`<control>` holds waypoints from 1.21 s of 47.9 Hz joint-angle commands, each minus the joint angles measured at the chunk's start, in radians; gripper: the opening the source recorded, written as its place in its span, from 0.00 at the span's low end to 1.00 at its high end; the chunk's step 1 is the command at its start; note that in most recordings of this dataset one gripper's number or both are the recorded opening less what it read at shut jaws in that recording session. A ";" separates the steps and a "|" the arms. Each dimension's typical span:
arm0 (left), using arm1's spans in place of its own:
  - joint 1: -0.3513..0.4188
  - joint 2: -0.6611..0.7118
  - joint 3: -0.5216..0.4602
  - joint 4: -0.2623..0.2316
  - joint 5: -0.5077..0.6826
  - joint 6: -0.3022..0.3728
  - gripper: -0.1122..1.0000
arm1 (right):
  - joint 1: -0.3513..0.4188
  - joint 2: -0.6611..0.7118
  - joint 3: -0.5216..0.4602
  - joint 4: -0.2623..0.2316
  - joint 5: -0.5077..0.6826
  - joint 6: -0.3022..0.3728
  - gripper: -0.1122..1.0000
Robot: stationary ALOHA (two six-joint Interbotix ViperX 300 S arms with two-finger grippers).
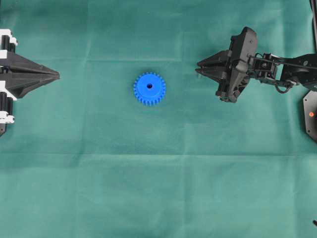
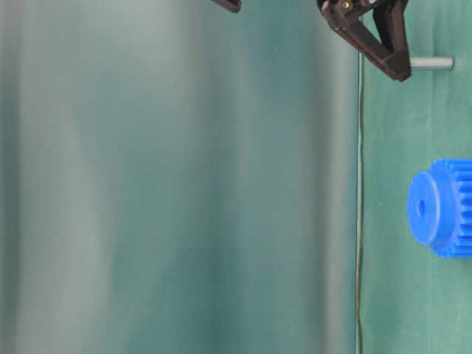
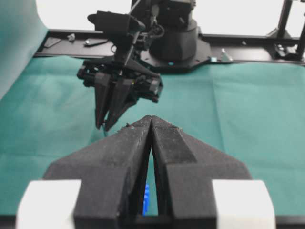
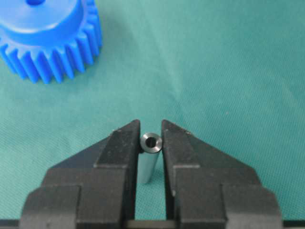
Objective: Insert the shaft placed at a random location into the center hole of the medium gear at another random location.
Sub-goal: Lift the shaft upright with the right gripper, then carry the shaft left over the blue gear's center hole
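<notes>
Both right gripper [image 4: 150, 131] jaws clamp the shaft [image 4: 149, 160]; left gripper [image 3: 151, 119] jaws closed, no writing legible.

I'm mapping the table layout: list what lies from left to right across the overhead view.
left pincer → medium gear with its center hole → right pincer, closed on the shaft, which the overhead view hides.

medium gear [image 4: 47, 40] cut by top edge | shaft [image 2: 431, 63] partly hidden behind right pincer [image 2: 394, 70]
</notes>
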State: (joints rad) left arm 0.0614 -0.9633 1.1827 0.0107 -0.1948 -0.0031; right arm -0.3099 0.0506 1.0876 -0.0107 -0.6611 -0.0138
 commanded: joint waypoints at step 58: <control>0.003 0.017 -0.025 0.002 -0.012 -0.003 0.10 | 0.075 -0.202 -0.166 -0.002 0.307 -0.002 0.24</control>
State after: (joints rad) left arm 0.0614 -0.9557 1.1812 0.0107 -0.1963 -0.0046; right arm -0.2485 -0.1641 0.9741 -0.0107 -0.3467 -0.0138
